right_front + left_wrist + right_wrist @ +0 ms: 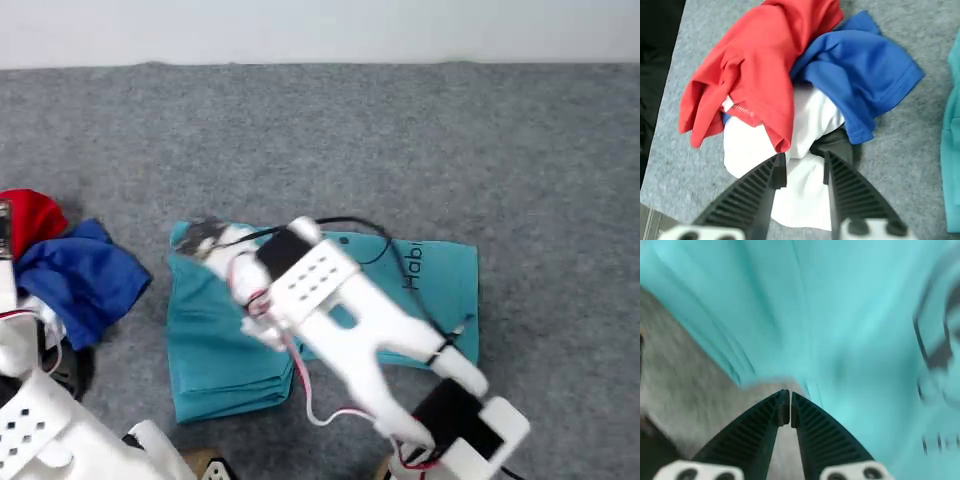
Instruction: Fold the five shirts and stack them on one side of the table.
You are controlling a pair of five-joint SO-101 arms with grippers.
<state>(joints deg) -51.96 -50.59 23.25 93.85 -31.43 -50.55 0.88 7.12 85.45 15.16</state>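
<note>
Looking down from the high view, a teal shirt (pixel 430 290) lies partly folded in the middle of the grey bench (pixel 500 130). The right arm stretches across it, with the right hand (pixel 212 240) by the shirt's near edge. A red shirt (pixel 30 215) and a blue shirt (pixel 85 275) sit heaped at the bench's left edge, a little apart from the teal one. In the left wrist view, the left hand (pixel 800 167) hangs with its fingers a little apart, gripping nothing, well above a white shirt (pixel 750 145) that lies under the red and blue ones. In the right wrist view, the right hand's fingers are pressed together, their tips at the teal shirt's edge where it meets the bench. Whether any cloth is pinched between them cannot be told. The step in hand seems to be the teal shirt's next fold. It would likely go best by pinching that edge firmly, carrying it low and straight across, and matching the edges before letting go.
</note>
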